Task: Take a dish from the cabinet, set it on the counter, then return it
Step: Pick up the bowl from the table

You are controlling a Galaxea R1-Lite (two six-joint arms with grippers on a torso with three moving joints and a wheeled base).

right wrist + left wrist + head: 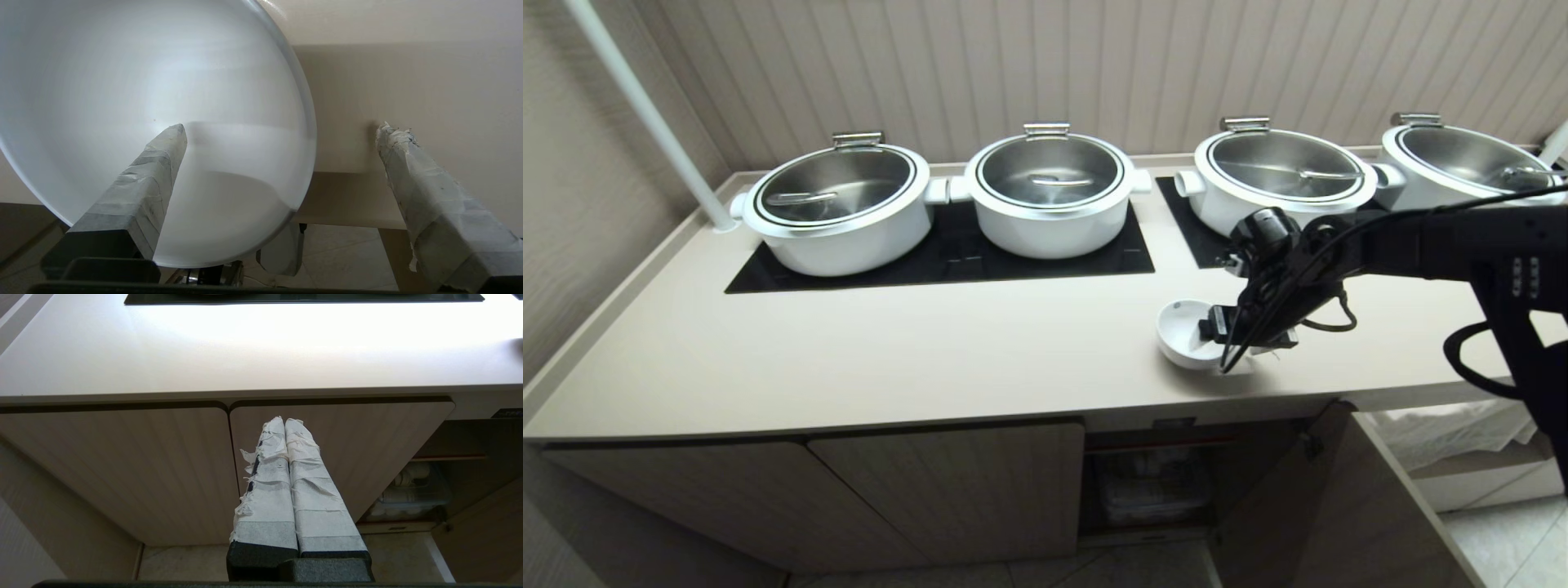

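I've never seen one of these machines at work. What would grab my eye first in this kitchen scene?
Probably the four big white pots with shiny steel lids, lined up along the back of the beige counter. Next, the black right arm reaching in from the right: its right gripper stands open astride the rim of a small white dish near the counter's front edge. Below, one cabinet door hangs open.

A catering kitchen: four lidded white pots [841, 208] on a counter's [849, 359] inset cooktops [1045, 265].
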